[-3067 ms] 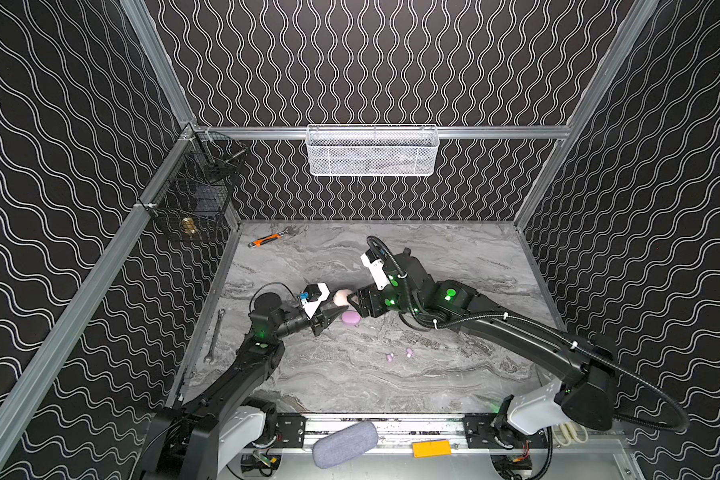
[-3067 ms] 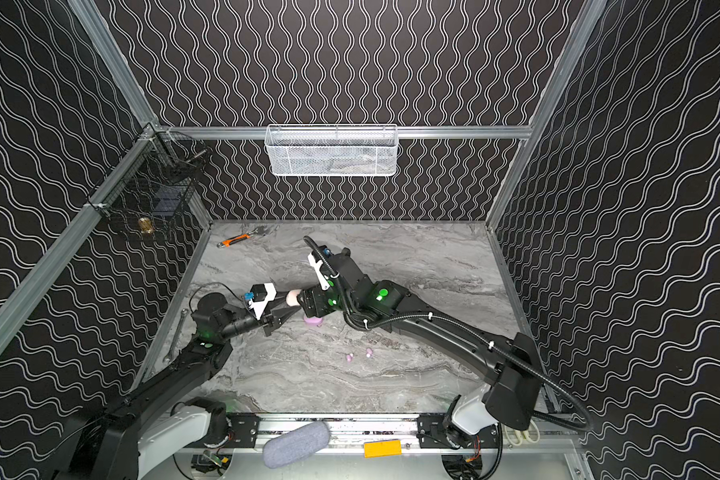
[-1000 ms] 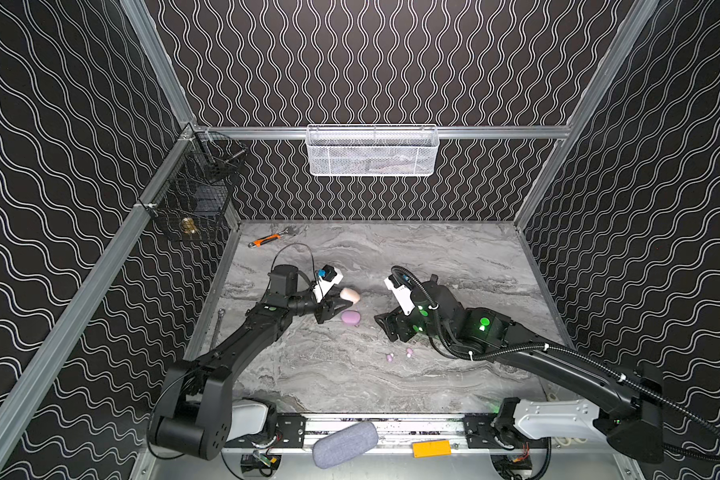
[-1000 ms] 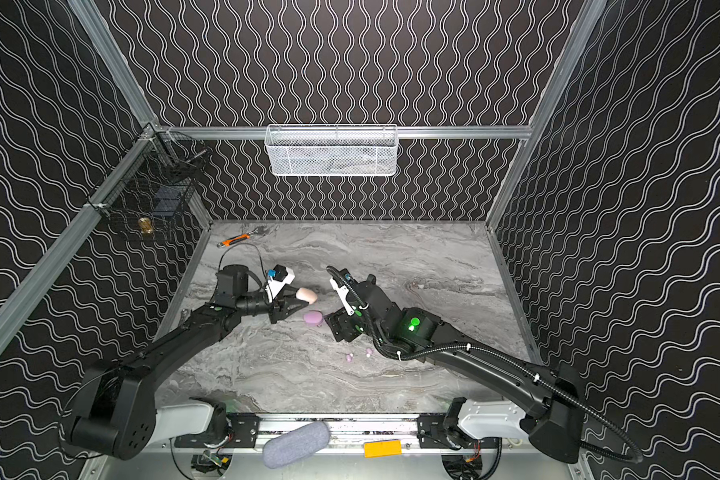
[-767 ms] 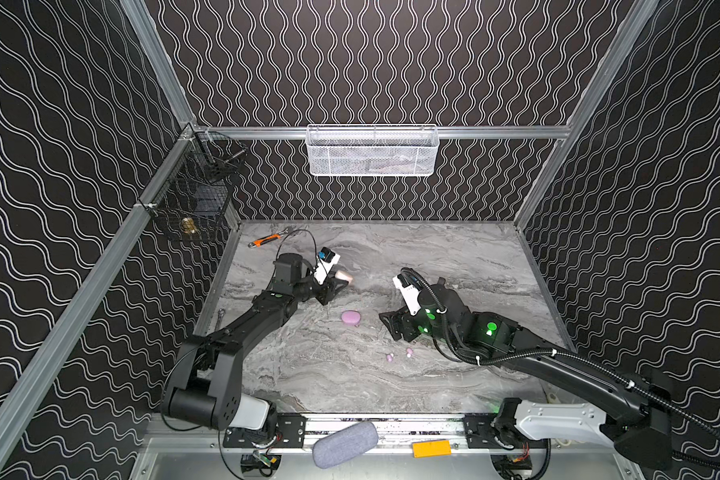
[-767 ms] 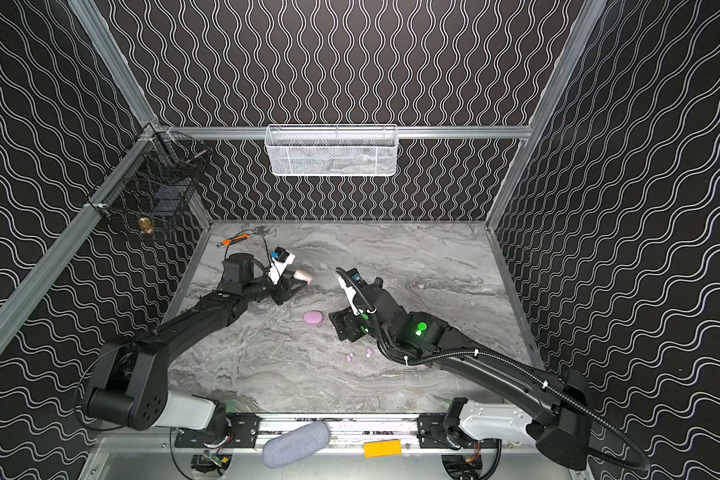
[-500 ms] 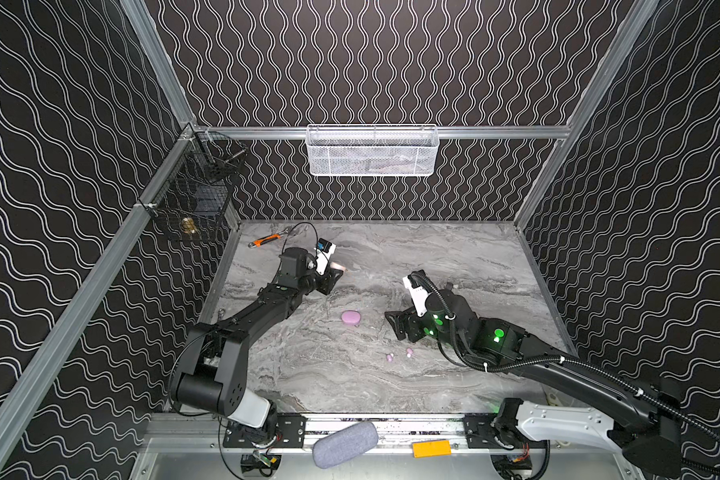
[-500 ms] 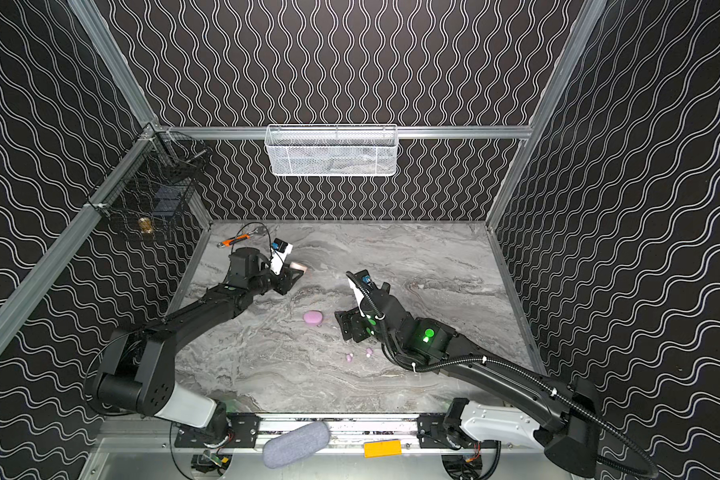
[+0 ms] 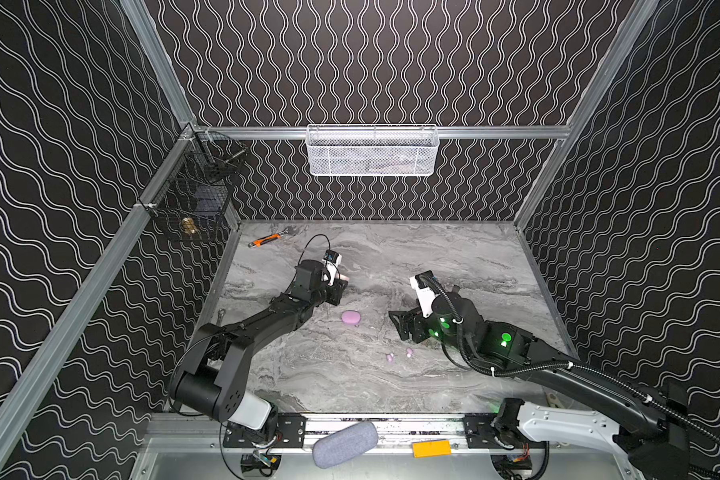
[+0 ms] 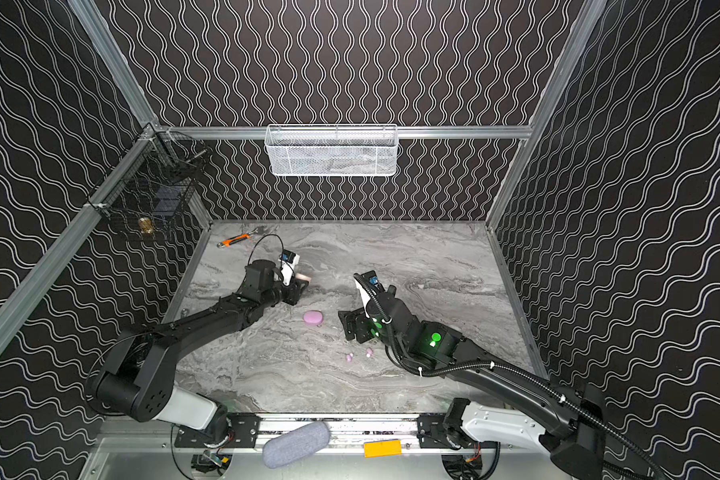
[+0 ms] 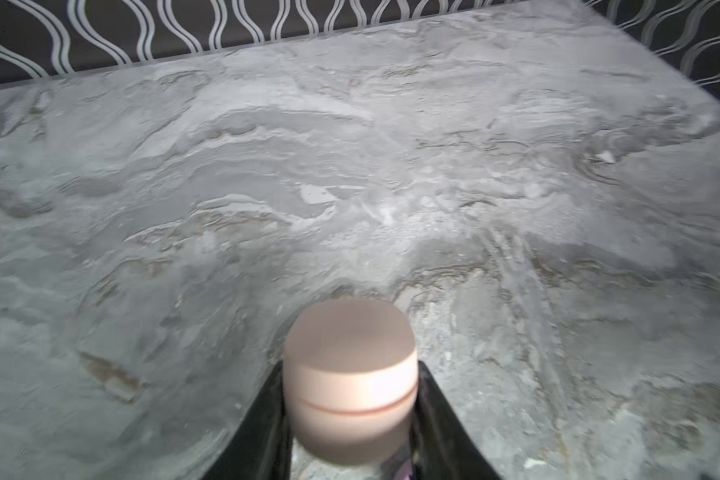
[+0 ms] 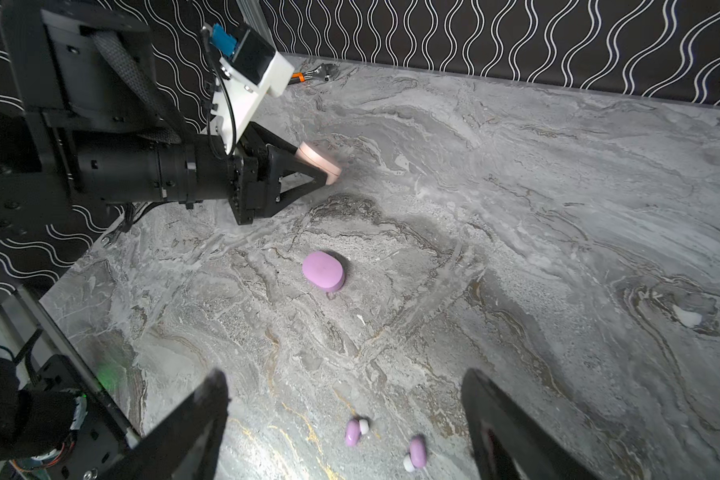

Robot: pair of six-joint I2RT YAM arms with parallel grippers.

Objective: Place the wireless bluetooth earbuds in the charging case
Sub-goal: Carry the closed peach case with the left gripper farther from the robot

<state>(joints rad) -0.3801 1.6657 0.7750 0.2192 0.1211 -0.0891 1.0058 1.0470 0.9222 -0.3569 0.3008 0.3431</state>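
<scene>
**Cream case is leaving the middle; the lilac pair is waiting by your right gripper.**

Nearest you, just below the middle of both top views, the lilac earbuds (image 9: 390, 357) are lying loose and close together on the table (image 9: 433, 257). Your right gripper (image 9: 404, 328) has been backing off from where the two arms were meeting seconds ago. It is now hanging just above the buds in the frame, jaws spread wide and empty. A little up and left of it, the lilac case (image 9: 350, 318) is sitting shut, with nothing touching it. Farthest, left of centre, your left gripper (image 9: 338, 286) is pinching the cream case (image 11: 350, 382), seam closed, and has swung it straight back, then a little forward again. No cream buds are showing, so I'm judging that set finished and the lilac case next to open.
</scene>
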